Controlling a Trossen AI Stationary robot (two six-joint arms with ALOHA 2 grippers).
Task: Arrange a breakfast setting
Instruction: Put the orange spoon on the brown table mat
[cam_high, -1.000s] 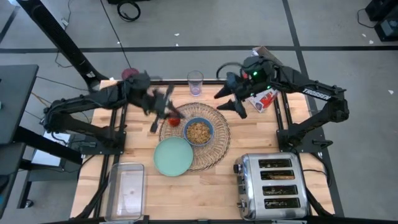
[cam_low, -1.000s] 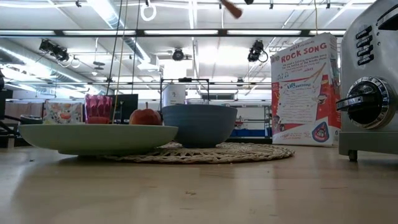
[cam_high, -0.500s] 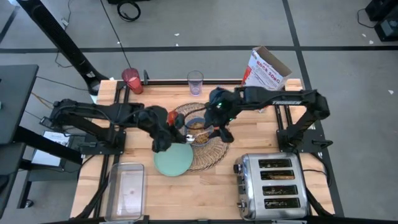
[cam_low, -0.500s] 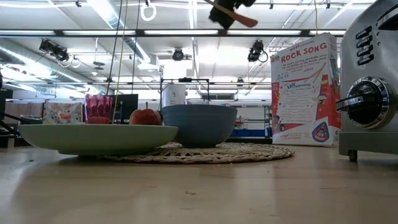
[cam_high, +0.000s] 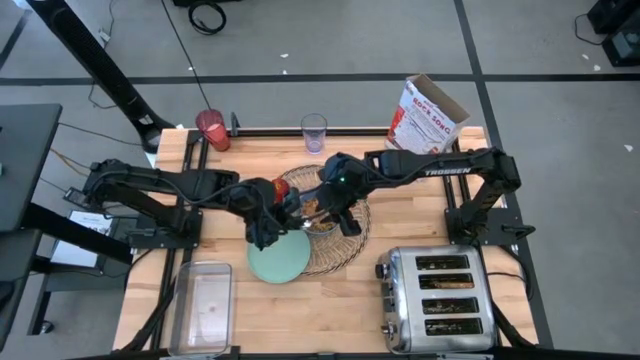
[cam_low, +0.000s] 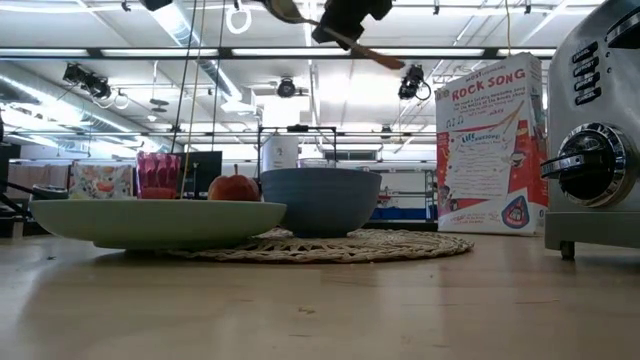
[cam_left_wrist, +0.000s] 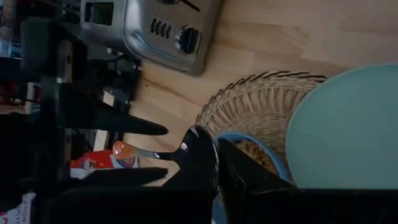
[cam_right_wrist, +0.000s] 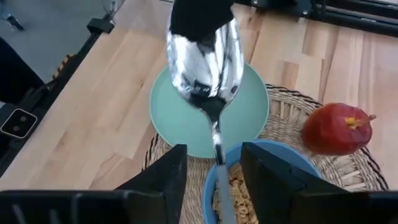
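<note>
Above the small blue cereal bowl (cam_high: 318, 215) hangs the orange-handled spoon (cam_right_wrist: 214, 93), with my left gripper (cam_high: 283, 212) shut on it. My right gripper (cam_high: 322, 205) faces it from the right. Its open fingers (cam_right_wrist: 168, 177) stand on either side of the spoon's handle (cam_left_wrist: 134, 151), with a gap to it. The bowl holds cereal and sits on the round straw placemat (cam_high: 350, 240). The mint-green plate (cam_high: 280, 255) lies on the mat's near left edge, and the red apple (cam_right_wrist: 339, 127) on its far left part. The red-filled glass (cam_high: 212, 130) stands at the far left corner. My left gripper pinches the spoon's bowl (cam_right_wrist: 200, 43) between its two fingers (cam_right_wrist: 193, 15), coming from the table's left and slanting down. The spoon is lifted clear over the cereal bowl. Its orange handle (cam_low: 385, 55) points away toward my right gripper and slopes a little downward.
A chrome four-slot toaster (cam_high: 440, 300) stands at the near right corner. A cereal box (cam_high: 425, 115) is at the far right, an empty clear glass (cam_high: 314, 132) at the far middle, and a clear plastic container (cam_high: 205, 305) at the near left.
Both grippers have come together over the placemat and sunk. My left gripper carried the spoon toward the near edge and rolled its wrist. My right gripper came from beside the cereal box toward the left and near edge, and its fingers have drawn closer together around the handle.
</note>
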